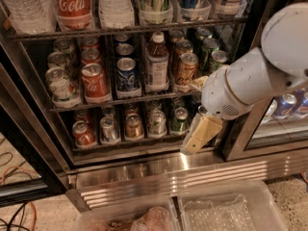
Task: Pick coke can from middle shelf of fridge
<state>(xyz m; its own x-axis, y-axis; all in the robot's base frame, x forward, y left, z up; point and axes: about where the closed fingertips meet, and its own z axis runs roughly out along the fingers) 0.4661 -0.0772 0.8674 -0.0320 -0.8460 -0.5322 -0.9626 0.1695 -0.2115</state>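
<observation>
The coke can (95,83), red with white script and a silver top, stands at the front of the second lane from the left on the middle shelf (120,100) of the fridge (163,173). More cans stand behind it. My gripper (201,133), tan-coloured on the white arm (250,83), hangs low at the right end of the shelves, in front of the bottom rack. It is well to the right of the coke can and below it, and touches no can.
A blue can (127,76), a brown bottle (157,61) and a bronze can (185,70) share the middle shelf. A tall red Coca-Cola bottle (72,4) stands above. Small cans (133,125) fill the bottom rack. Clear plastic bins (231,208) lie on the floor, cables (17,211) at left.
</observation>
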